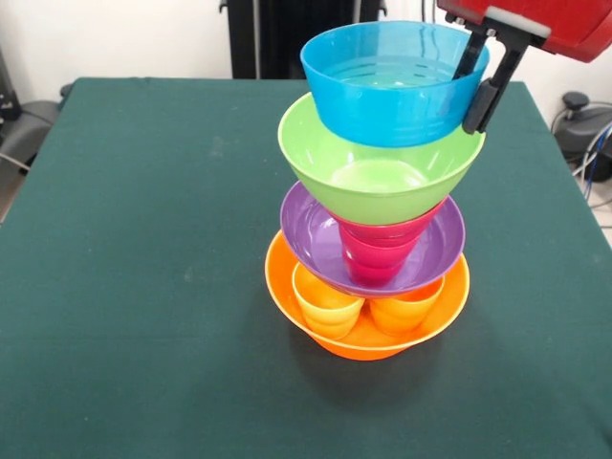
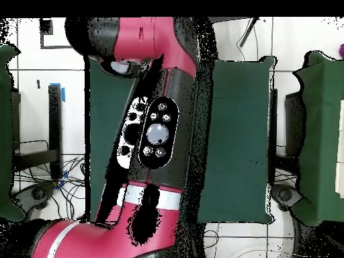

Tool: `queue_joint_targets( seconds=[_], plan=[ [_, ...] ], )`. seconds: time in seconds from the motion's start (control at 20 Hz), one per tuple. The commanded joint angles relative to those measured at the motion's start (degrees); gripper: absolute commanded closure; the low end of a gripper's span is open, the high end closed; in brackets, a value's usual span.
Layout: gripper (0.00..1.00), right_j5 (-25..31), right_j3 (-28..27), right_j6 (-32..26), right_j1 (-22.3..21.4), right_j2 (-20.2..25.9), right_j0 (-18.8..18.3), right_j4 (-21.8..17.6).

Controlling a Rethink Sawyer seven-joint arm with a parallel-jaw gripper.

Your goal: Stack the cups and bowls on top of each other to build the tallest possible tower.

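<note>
The tower stands at the middle of the table in the front view. Its base is the large orange bowl (image 1: 363, 346), with a yellow cup (image 1: 325, 306) and an orange cup (image 1: 406, 308) inside. Above come the purple bowl (image 1: 311, 239), nested red pieces (image 1: 375, 256), the lime green bowl (image 1: 320, 163) and the light blue bowl (image 1: 382, 110) held over it, tilted a little. My gripper (image 1: 467, 103) comes in from the upper right. One finger is inside and one outside the light blue bowl's right rim, shut on it. The dark blue bowl and light green cup are hidden.
The dark green table (image 1: 143, 239) has bare cloth all round the tower. The black pedestal (image 1: 287, 38) stands behind it. In the overhead view my red and black arm (image 2: 158, 134) covers the tower, and only strips of table (image 2: 235, 134) show.
</note>
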Motion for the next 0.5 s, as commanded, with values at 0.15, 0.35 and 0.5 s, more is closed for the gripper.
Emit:
queue_joint_targets(
  seconds=[0.15,0.35,0.5],
  plan=[
    [1.00,-4.8,9.2,-16.8,-1.3,8.4,-1.4,-5.9],
    [1.00,-5.7,9.9,-16.8,-1.6,8.8,-1.6,-6.9],
    [1.00,-6.1,10.3,-16.8,-1.9,9.1,-1.7,-7.5]
  ],
)
